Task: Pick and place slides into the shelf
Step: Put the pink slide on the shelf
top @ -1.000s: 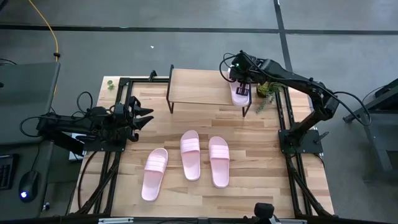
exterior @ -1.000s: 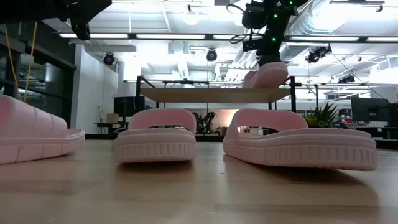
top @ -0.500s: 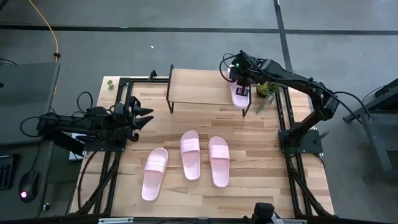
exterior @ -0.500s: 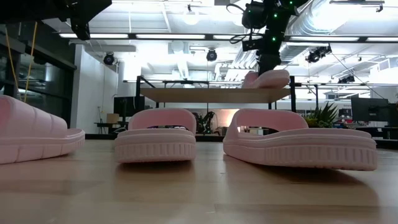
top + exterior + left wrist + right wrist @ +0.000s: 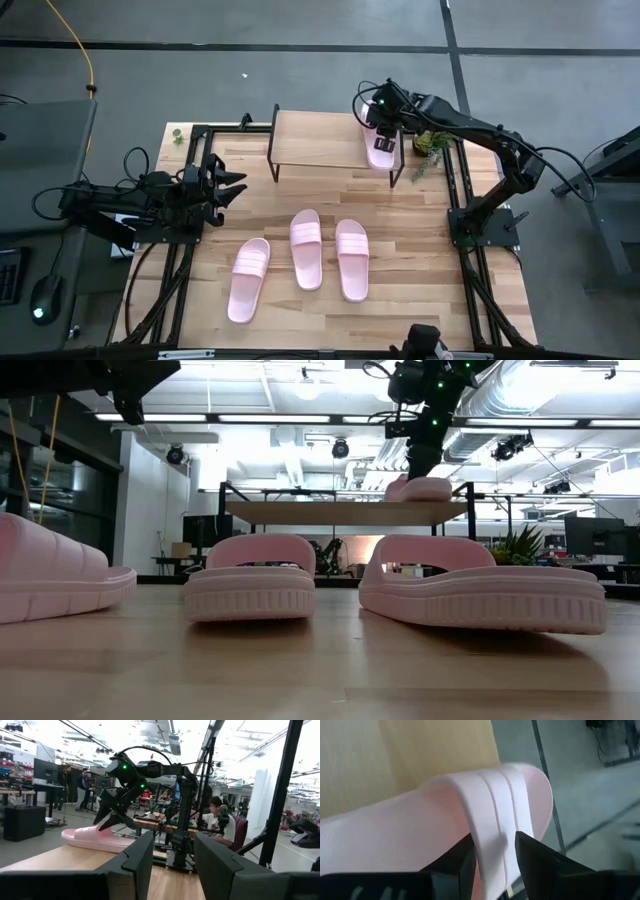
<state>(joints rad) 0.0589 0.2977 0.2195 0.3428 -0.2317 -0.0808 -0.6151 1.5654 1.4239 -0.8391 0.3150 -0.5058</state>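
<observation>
A pale pink slide (image 5: 382, 152) lies flat on its sole at the right end of the shelf (image 5: 320, 140), a low wooden rack on black legs at the table's far side. My right gripper (image 5: 493, 857) hangs just above it, open, pointing down, a finger on either side of the ribbed strap (image 5: 492, 815). Three more slides (image 5: 249, 279) (image 5: 306, 248) (image 5: 352, 259) rest sole-down on the table's near half. My left gripper (image 5: 232, 185) waits open at the table's left side, holding nothing. My right gripper comes from above with its open fingers (image 5: 462, 857) straddling the strap of the slide on the shelf. I cannot tell whether either finger touches the strap. The slide (image 5: 420, 488) lies level on the shelf plank.
A small green plant (image 5: 430, 143) stands just right of the shelf. Black frame rails (image 5: 180, 250) run along the table's left and right sides. The rest of the shelf plank (image 5: 310, 135) to the slide's left is bare. A person (image 5: 217, 815) sits in the room beyond.
My right gripper has opened and let go of the slide. The slide, which hung tilted with one end raised above the shelf, has dropped flat onto the shelf's right end.
</observation>
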